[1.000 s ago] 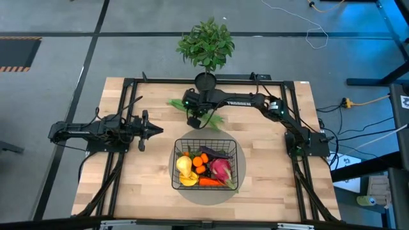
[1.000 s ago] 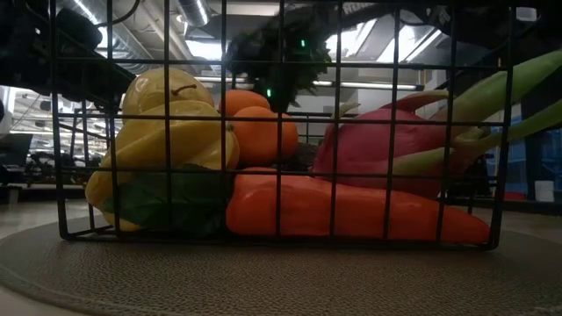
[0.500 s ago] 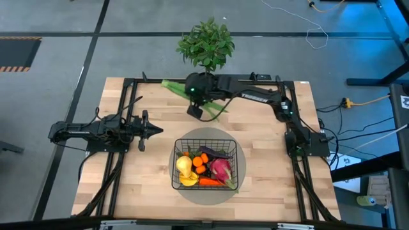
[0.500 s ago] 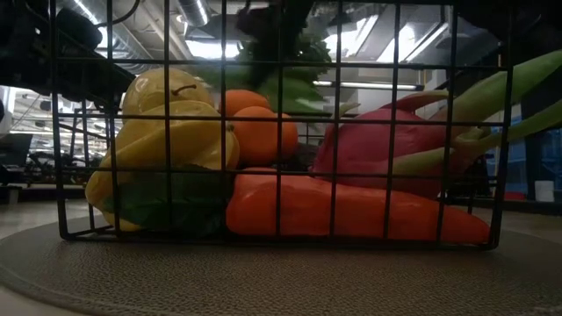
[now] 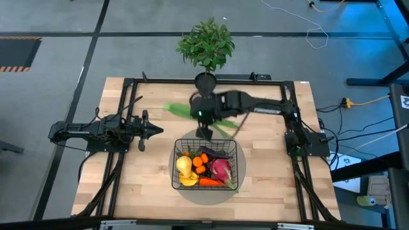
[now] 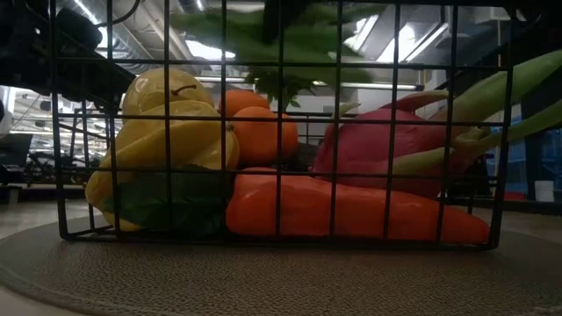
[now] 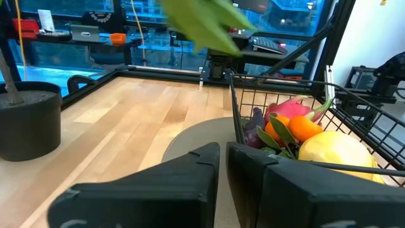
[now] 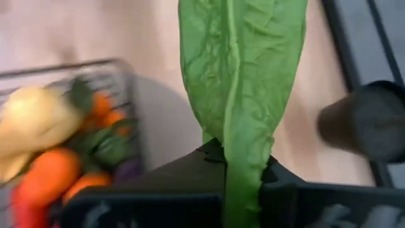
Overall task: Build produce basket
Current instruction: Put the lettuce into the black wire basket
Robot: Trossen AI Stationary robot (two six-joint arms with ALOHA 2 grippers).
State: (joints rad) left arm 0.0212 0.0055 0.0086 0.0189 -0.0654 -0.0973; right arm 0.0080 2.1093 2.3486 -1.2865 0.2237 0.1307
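Nearly done: rectangular black wire-mesh basket [image 5: 207, 165] mostly full; right gripper [image 5: 206, 122] at its 12 o'clock, fingers clamping long green leafy vegetable [image 8: 240, 82], not yet in.

Overhead straight down; low close behind basket [image 6: 281, 132] mesh; wrists face same basket [image 7: 285, 101].

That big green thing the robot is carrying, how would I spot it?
Find the black wire basket of toy produce near the table's middle. Just behind it, toward the potted plant, the right gripper holds a long leafy green. It alone is flat, veined, and held up off the table.
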